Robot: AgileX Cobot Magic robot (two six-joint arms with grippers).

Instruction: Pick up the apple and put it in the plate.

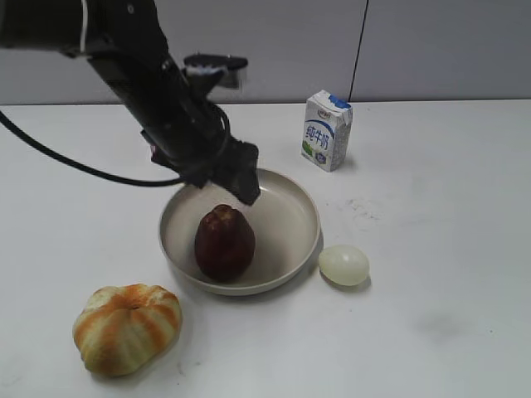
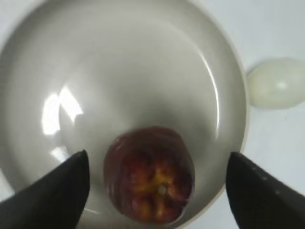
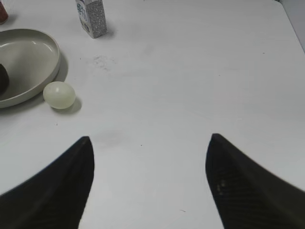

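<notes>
The dark maroon-red apple [image 1: 224,242] stands upright inside the beige plate [image 1: 290,224], towards its front left. From the left wrist view I look down on the apple's lobed top [image 2: 150,183] in the plate [image 2: 143,67]. My left gripper [image 1: 245,186] hovers above the plate just behind the apple, open and empty, its fingers wide on either side of the apple [image 2: 157,164] without touching it. My right gripper [image 3: 150,143] is open and empty over bare table; it does not show in the exterior view. The plate's edge [image 3: 47,62] shows at the left of the right wrist view.
A pale egg [image 1: 344,264] lies right of the plate, also seen from both wrists [image 2: 279,88] [image 3: 59,94]. A milk carton [image 1: 326,129] stands behind the plate. An orange-striped pumpkin-shaped bun [image 1: 127,326] lies at front left.
</notes>
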